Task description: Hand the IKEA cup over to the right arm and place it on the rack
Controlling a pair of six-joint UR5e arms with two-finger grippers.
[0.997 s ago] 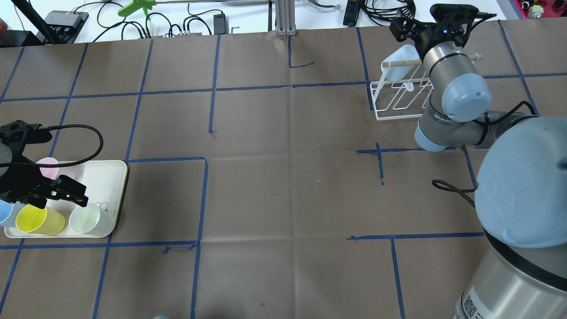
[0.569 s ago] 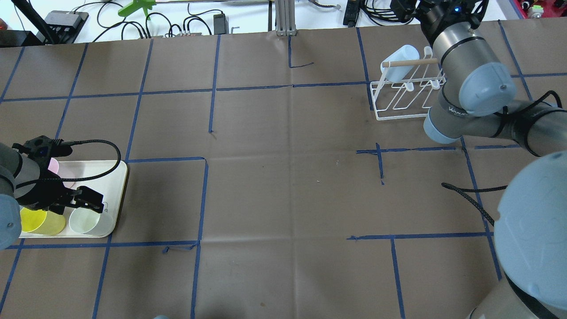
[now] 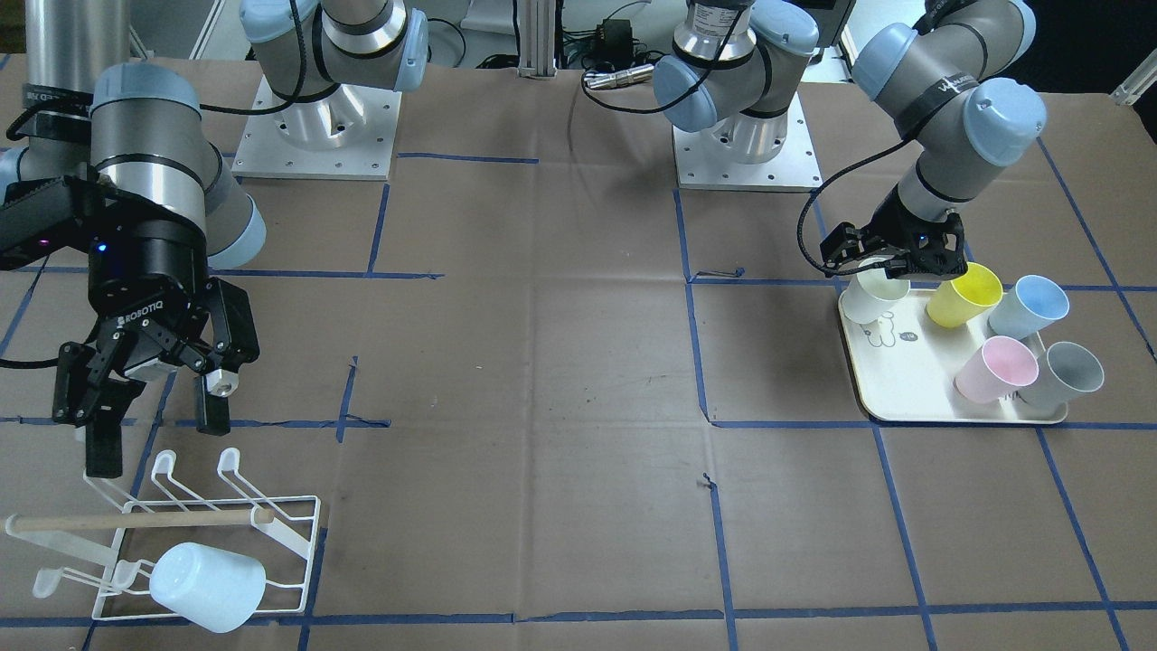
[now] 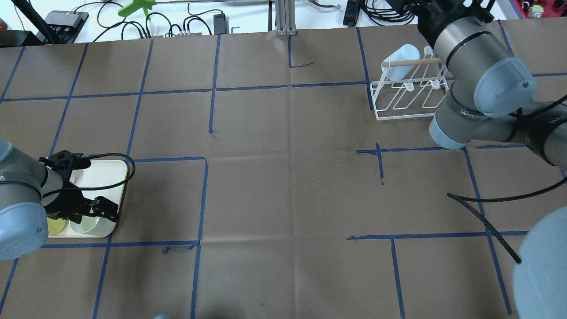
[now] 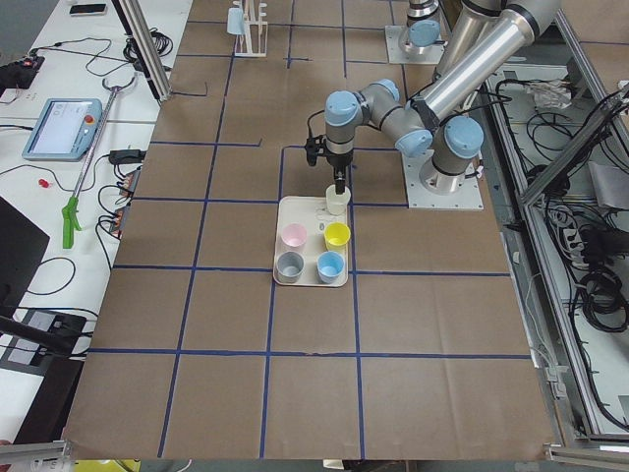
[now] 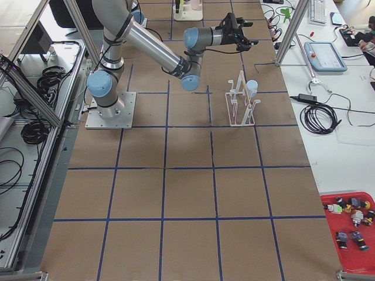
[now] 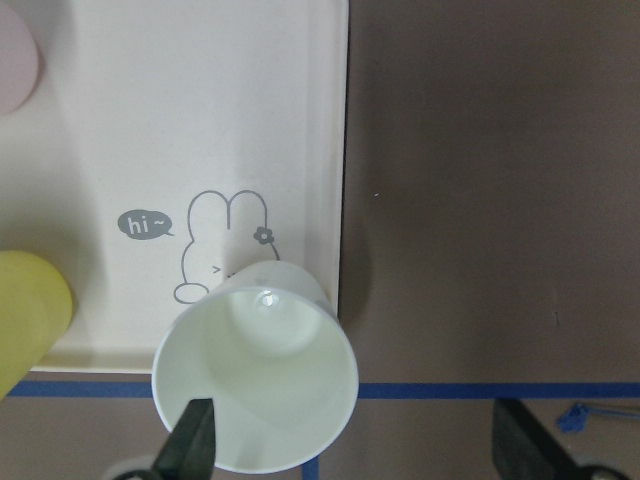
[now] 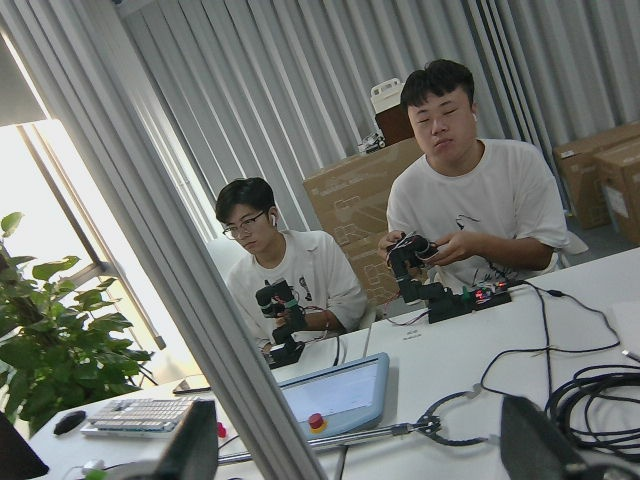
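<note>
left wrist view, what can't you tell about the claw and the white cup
- Left claw: only two fingertips show; the frame's bottom edge cuts off the rest.
- White cup: one fingertip overlaps its rim; touching or not, cannot tell.
- Tray: top and left edges cut it off.

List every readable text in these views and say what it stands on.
"hi ~": on the tray, in a speech bubble beside the rabbit drawing.
"ROBOTIQ": on the black body of the right gripper.
White lettering on the right arm: too blurred to read in full.
</note>
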